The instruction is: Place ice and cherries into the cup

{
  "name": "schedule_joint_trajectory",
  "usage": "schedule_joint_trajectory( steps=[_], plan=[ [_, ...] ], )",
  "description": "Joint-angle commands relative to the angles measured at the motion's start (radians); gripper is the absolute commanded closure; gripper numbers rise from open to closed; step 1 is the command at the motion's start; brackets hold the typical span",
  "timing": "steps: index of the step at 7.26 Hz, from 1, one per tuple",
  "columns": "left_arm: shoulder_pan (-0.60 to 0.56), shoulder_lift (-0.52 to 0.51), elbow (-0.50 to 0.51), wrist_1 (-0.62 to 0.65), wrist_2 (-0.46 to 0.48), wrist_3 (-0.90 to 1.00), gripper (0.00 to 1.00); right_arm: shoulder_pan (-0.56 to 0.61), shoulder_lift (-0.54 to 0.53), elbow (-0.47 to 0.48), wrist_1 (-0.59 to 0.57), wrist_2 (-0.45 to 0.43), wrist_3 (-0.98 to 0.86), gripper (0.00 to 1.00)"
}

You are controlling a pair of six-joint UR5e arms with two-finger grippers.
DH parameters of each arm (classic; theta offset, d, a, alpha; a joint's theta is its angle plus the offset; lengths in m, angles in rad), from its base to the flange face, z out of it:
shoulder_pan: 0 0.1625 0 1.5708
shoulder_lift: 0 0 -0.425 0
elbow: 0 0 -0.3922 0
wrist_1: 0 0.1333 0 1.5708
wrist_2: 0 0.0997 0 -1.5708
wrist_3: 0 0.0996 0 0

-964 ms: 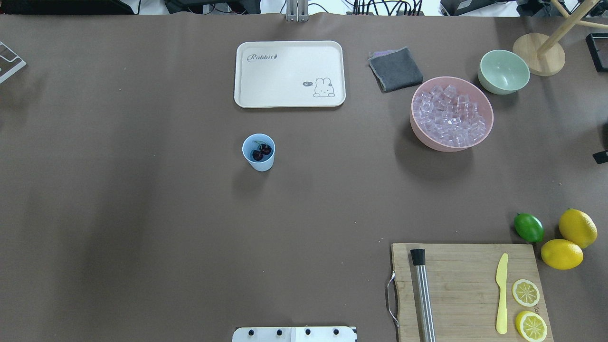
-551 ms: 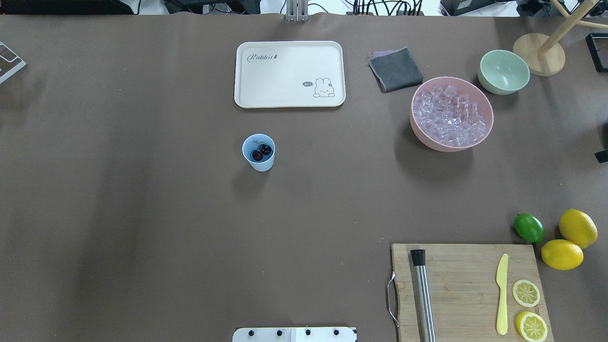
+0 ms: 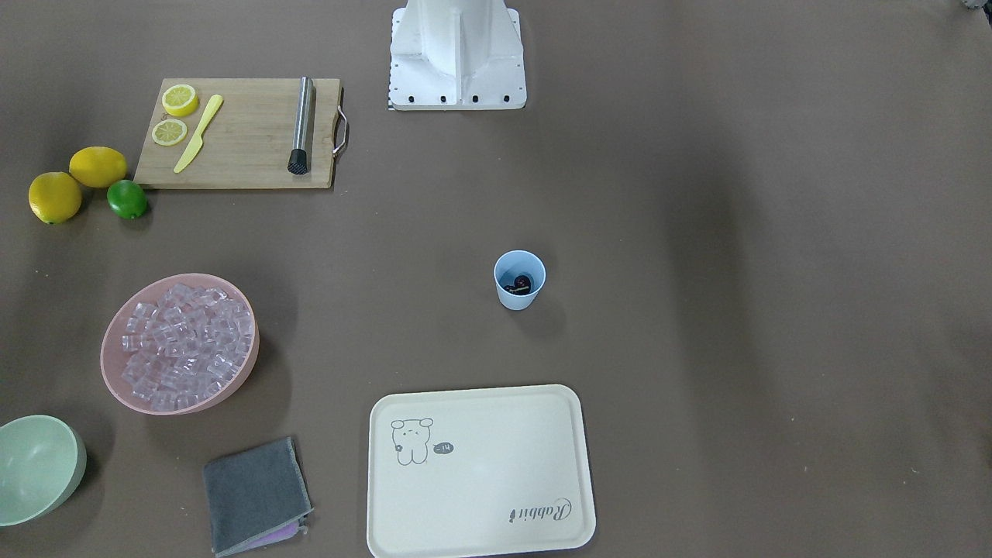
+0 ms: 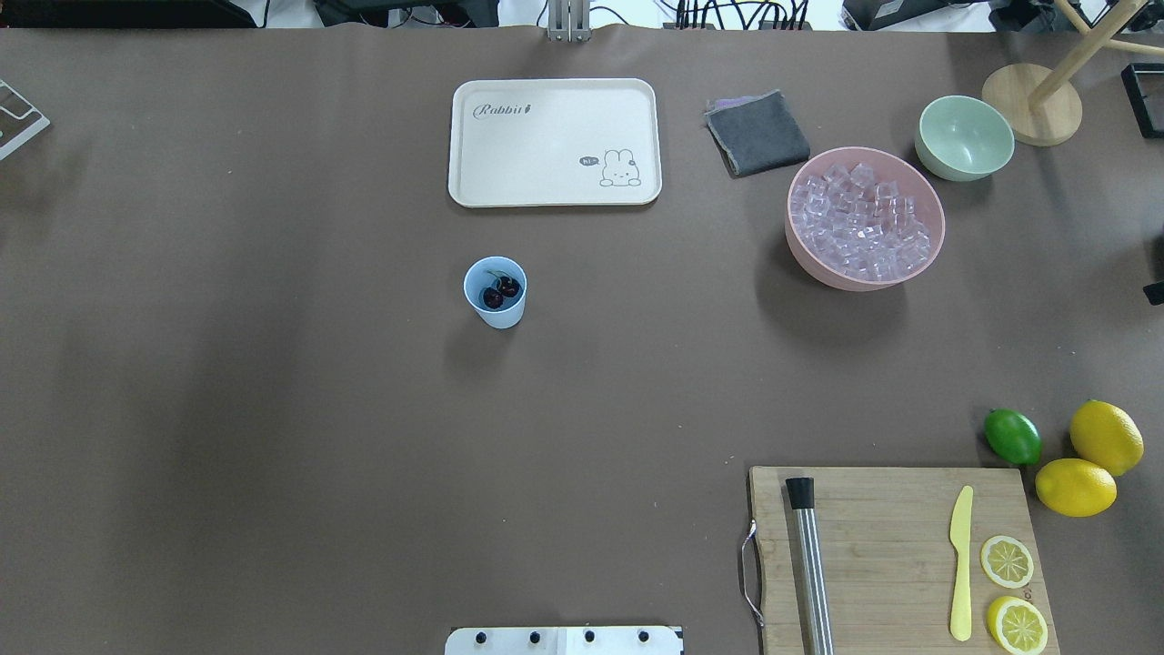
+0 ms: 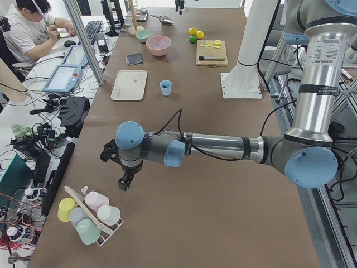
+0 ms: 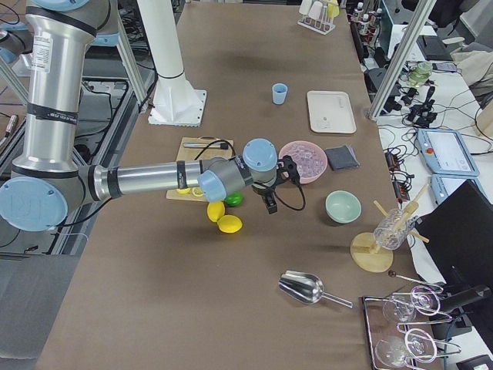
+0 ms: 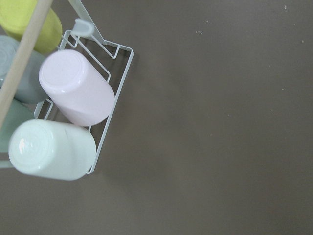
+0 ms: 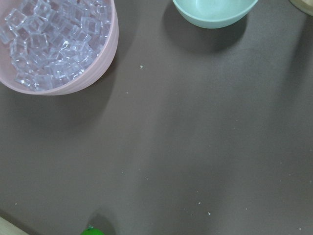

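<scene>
The light-blue cup (image 4: pixel 499 316) stands upright mid-table, in front of the tray; it also shows in the front view (image 3: pixel 514 299). The dark cherries (image 4: pixel 500 291) lie inside it. I see no ice in the cup. The ice (image 4: pixel 859 223) fills the pink bowl (image 4: pixel 804 259) at the right, and it also shows in the right wrist view (image 8: pixel 49 44). My left gripper (image 5: pixel 125 181) hangs over the table's left end, next to a cup rack. My right gripper (image 6: pixel 271 202) hangs near the pink bowl and lime. I cannot tell whether either is open.
A cream tray (image 4: pixel 555 141), grey cloth (image 4: pixel 757 132) and pale green bowl (image 4: pixel 964 136) sit at the back. A cutting board (image 4: pixel 891 555) with muddler, knife and lemon slices is front right, beside a lime (image 4: pixel 1012 436) and lemons. The cup rack (image 7: pixel 73 107) is far left.
A dark bit of the right gripper at the overhead view's right edge has slid further out of view. The cup, cherries and bowl have not moved.
</scene>
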Motion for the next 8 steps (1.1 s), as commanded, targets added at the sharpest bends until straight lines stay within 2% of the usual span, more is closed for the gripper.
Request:
schedule_joint_trajectory(
  steps=[1, 2, 4, 6, 8],
  plan=[
    [-0.001, -0.030, 0.030, -0.002, 0.001, -0.005, 0.02, 0.031, 0.008, -0.030, -0.004, -0.007, -0.003, 0.02],
    [0.002, -0.037, 0.036, -0.003, 0.003, -0.005, 0.02, 0.057, 0.009, -0.051, -0.013, -0.006, -0.003, 0.02],
    [0.002, -0.077, 0.044, 0.003, 0.004, -0.002, 0.02, 0.048, 0.051, -0.071, -0.151, -0.147, -0.013, 0.02],
    [0.027, -0.103, 0.047, 0.009, 0.071, -0.002, 0.02, 0.090, 0.109, -0.063, -0.313, -0.185, -0.080, 0.02],
    [0.027, -0.114, 0.041, 0.021, 0.070, 0.001, 0.02, 0.137, 0.178, -0.073, -0.461, -0.205, -0.204, 0.02]
  ],
)
